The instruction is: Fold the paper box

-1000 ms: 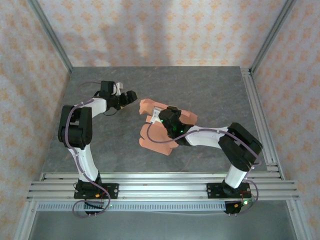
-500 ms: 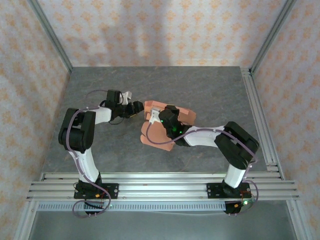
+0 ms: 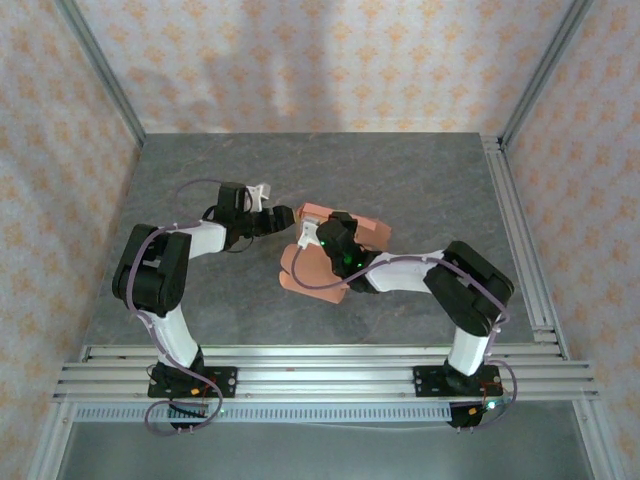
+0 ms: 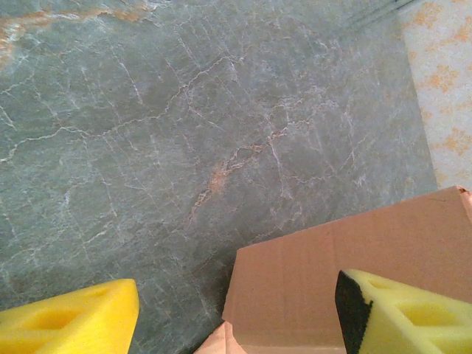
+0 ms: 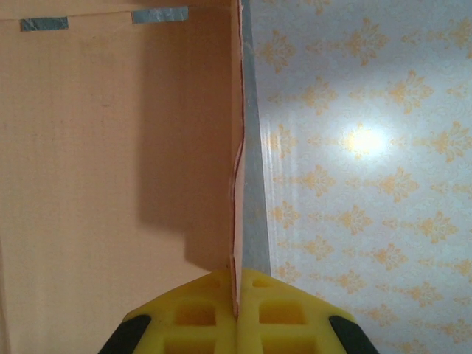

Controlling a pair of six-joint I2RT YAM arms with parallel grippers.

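The paper box (image 3: 372,232) sits near the middle of the surface (image 3: 440,180), partly raised, with one panel standing on edge and the rest sagging under it. Your right hand (image 5: 237,284) is pressed together on the thin edge of that upright panel, pinching a single layer of card. Your left hand (image 4: 236,317) is spread wide at the box's left end, one finger over the top of a panel and the other out over bare surface, holding nothing. Treat this piece as very light and thin: it probably bends wherever you load it, not just at the creases, and a pinch at one edge likely lets the free flaps droop and swing. It looks matte, so slipping is less of a worry than creasing or tearing at the tabs. Take hold close to a fold line or a corner, across a flat panel edge, and keep the squeeze gentle; push the flaps with the side of a finger instead of pulling them.
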